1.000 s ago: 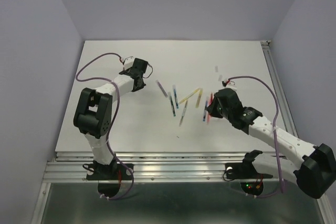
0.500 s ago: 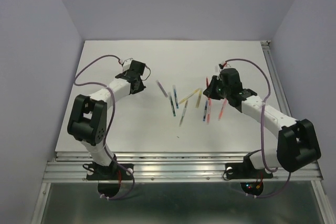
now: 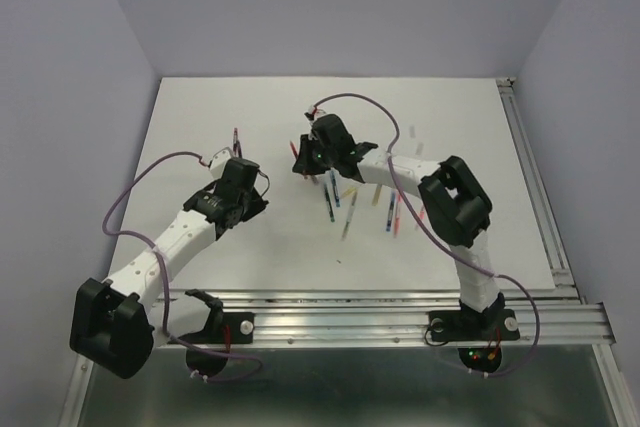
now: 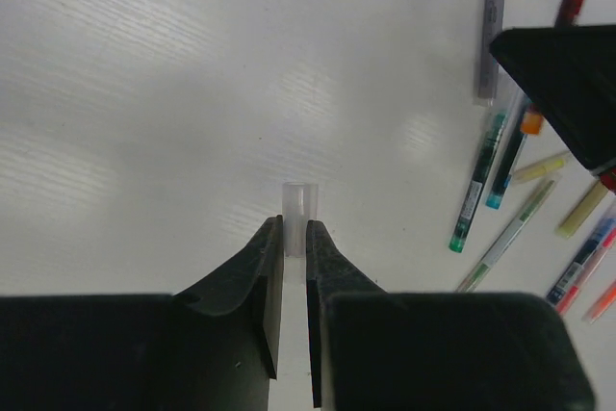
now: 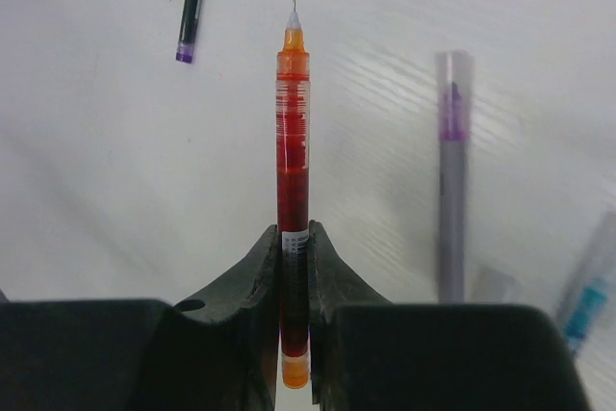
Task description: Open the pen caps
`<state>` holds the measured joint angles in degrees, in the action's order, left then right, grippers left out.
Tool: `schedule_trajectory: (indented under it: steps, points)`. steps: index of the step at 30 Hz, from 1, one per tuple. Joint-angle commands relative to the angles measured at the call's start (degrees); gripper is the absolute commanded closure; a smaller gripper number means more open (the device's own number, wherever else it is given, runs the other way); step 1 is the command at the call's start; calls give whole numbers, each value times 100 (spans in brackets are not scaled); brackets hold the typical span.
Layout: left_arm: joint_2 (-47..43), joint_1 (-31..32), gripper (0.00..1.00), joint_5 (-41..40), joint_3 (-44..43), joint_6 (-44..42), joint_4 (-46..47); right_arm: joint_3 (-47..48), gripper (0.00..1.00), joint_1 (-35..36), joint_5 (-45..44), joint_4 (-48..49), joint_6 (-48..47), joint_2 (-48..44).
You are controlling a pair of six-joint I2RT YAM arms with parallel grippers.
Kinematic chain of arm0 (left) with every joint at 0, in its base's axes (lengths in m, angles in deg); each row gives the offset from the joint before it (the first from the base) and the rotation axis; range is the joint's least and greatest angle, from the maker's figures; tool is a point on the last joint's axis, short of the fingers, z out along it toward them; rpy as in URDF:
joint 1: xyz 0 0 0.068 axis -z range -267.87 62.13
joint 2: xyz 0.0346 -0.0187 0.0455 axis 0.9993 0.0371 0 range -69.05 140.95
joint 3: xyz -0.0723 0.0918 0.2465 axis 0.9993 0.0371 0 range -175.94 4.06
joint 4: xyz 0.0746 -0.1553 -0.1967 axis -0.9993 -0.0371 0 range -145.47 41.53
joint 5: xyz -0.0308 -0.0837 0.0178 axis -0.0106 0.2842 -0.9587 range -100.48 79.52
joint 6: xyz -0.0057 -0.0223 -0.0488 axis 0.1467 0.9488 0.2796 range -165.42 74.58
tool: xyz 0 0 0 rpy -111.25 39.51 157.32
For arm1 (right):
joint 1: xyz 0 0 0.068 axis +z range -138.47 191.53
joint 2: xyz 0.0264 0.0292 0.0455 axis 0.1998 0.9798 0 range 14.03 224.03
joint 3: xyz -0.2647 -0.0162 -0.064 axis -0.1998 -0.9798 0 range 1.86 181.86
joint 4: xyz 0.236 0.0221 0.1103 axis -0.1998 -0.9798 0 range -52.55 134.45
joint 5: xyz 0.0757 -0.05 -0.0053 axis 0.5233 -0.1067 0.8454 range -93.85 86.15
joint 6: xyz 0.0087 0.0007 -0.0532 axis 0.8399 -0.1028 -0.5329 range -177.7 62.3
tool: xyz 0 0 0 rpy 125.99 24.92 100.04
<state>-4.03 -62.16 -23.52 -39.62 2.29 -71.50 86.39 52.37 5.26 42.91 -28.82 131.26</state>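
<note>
Left gripper [image 4: 296, 243] is closed on a clear cap [image 4: 298, 201]. The cap is pinched at its base between the fingertips, in line with them, and its free end projects beyond them over the table [image 4: 144, 93]. Right gripper [image 5: 294, 238] is clamped on a red pen [image 5: 293, 132], which is uncapped with its tip pointing away from the jaws. A capped purple pen [image 5: 452, 161] lies beside it. More pens [image 4: 481, 190] lie grouped to the cap's right, well apart from it.

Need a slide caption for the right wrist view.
Right tool shut on an uncapped red pen, tip pointing away; purple pen on the table beside it.
</note>
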Motion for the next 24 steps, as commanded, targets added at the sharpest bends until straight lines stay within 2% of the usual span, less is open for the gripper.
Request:
schedule_trajectory:
  steps: [1,7,9,13,17,20,24]
  points:
    - [-506,21,100,-190,123,310,-492,1432,95,249,-14,-354,-6,887]
    - [-981,21,100,-331,351,336,-685,3119,81,513,-373,-926,90,2196]
    - [-999,21,100,-340,352,327,-712,3411,80,521,-400,-1006,178,2453]
    - [-1035,13,100,-410,316,292,-756,4026,69,574,-453,-1182,381,2866]
    - [-1043,21,100,-393,273,283,-765,4203,52,627,-427,-1129,556,2946]
    - [-1078,21,100,-366,246,257,-782,4159,50,627,-549,-1217,549,2815]
    - [-1140,21,100,-384,246,266,-800,3423,47,618,-822,-1139,391,2192]
